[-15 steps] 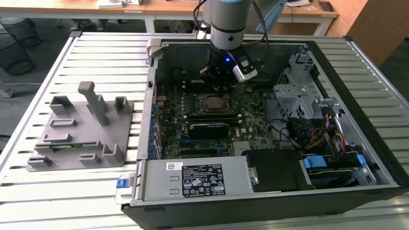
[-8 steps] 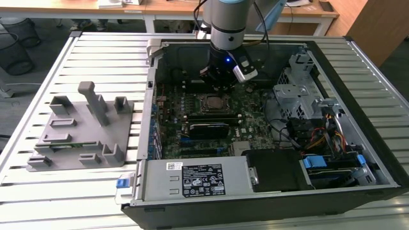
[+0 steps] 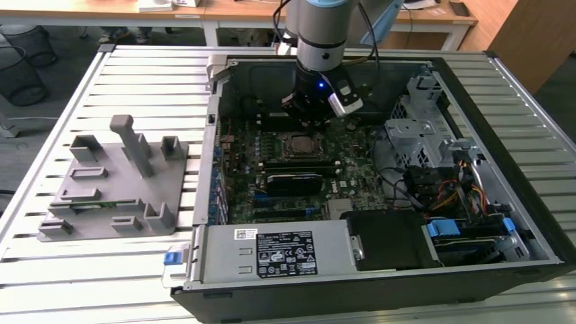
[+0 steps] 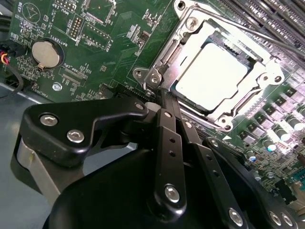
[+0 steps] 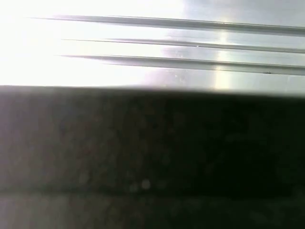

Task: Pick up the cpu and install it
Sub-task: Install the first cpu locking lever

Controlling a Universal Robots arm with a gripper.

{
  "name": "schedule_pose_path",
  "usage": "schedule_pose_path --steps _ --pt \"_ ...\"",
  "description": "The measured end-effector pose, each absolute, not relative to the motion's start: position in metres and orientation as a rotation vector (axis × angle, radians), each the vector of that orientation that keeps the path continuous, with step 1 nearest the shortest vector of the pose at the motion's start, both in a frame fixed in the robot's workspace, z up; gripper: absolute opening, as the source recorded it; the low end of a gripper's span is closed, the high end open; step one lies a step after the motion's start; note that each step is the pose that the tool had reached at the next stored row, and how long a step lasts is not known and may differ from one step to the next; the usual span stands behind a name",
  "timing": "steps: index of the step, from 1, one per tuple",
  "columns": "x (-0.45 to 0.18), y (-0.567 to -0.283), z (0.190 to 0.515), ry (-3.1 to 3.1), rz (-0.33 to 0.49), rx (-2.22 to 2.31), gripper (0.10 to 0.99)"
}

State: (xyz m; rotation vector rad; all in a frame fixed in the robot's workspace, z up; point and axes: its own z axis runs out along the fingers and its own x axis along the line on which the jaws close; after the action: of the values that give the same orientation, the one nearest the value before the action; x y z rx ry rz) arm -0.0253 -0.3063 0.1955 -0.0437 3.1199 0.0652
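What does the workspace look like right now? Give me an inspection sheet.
Surface: slatted metal table carrying an open computer case.
Job's things: cpu lies flat inside the motherboard socket frame.
Clutter: grey fixture block on the exterior view's left of the case.
Gripper: gripper shut, holding nothing, tips beside the socket frame's corner.
Cables: bundle inside the case on the exterior view's right.
Surroundings: wire bins, desks behind.

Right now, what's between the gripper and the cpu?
In the second wrist view, the socket's metal frame lies between the gripper and the cpu, which sits in the socket.
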Motion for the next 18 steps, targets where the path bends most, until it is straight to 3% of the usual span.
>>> schedule_pose_path --steps 18 --pt "-0.0253 -0.3063 0.2044 3.119 0.096 -0.043 0.106"
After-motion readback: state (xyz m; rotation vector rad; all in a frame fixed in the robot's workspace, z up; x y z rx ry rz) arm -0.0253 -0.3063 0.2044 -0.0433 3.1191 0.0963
